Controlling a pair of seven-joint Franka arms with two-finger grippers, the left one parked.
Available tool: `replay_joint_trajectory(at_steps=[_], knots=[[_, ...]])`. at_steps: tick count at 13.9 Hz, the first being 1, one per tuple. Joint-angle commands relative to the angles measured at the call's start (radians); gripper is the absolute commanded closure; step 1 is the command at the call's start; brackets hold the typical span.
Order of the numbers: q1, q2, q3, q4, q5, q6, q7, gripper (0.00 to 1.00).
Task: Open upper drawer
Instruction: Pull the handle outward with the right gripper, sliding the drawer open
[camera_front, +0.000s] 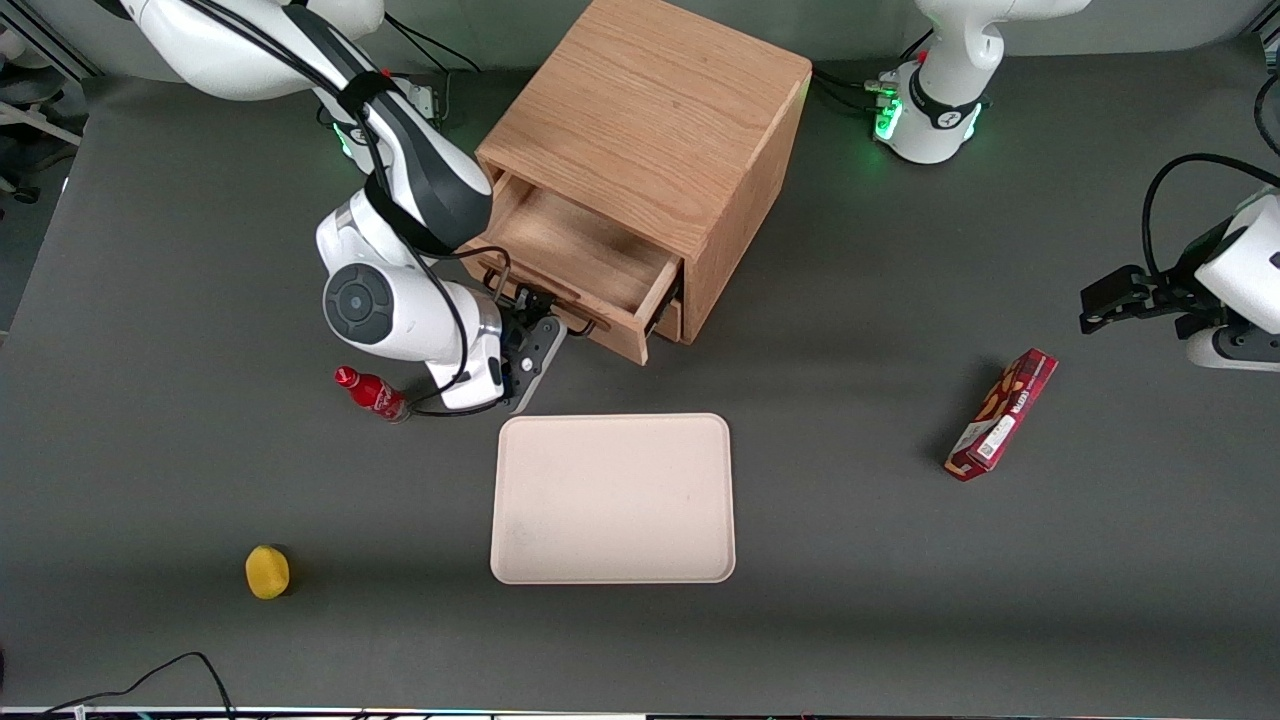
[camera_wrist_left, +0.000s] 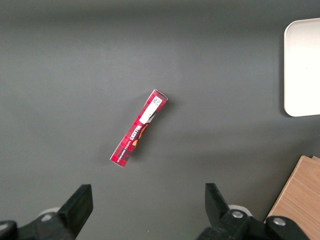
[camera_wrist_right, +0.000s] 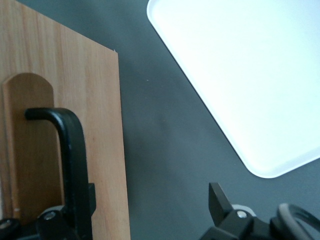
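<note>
Upper drawer (camera_front: 590, 255) of wooden cabinet (camera_front: 650, 110): stands drawn out well past the cabinet face, bare wood floor of the drawer exposed from above. Front panel faces the tray (camera_front: 612, 497) and the front camera. Sliver of lower drawer (camera_front: 668, 322) visible beneath, sitting flush in the cabinet.

Claw (camera_front: 540, 318): at the upper drawer's front panel, level with the black handle (camera_wrist_right: 70, 150), wrist body just nearer the working arm's end. Released: in the right wrist view, fingers (camera_wrist_right: 220, 202) spread wide, handle bar lying close against one finger, the other finger well apart over bare tabletop (camera_front: 900, 560). No clamping on the bar visible. Cannot tell whether the near finger touches the handle.

Around the cabinet:
- Cream tray, empty, nearer the front camera than the drawer, apart from it.
- Small red bottle (camera_front: 370, 392) standing upright just beside the working arm's wrist.
- Yellow round object (camera_front: 267, 571) near the front edge, toward the working arm's end.
- Red snack box (camera_front: 1002, 414) lying flat toward the parked arm's end, well apart from tray and cabinet.
</note>
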Motion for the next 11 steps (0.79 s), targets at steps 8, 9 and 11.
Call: replay_joint_trajectory(at_steps=[8,9,11], knots=[[-0.013,0.092,-0.018,0.167,-0.056,-0.115,-0.034,0.00],[-0.011,0.102,-0.020,0.184,-0.057,-0.127,-0.034,0.00],[-0.011,0.125,-0.020,0.217,-0.069,-0.141,-0.032,0.00]])
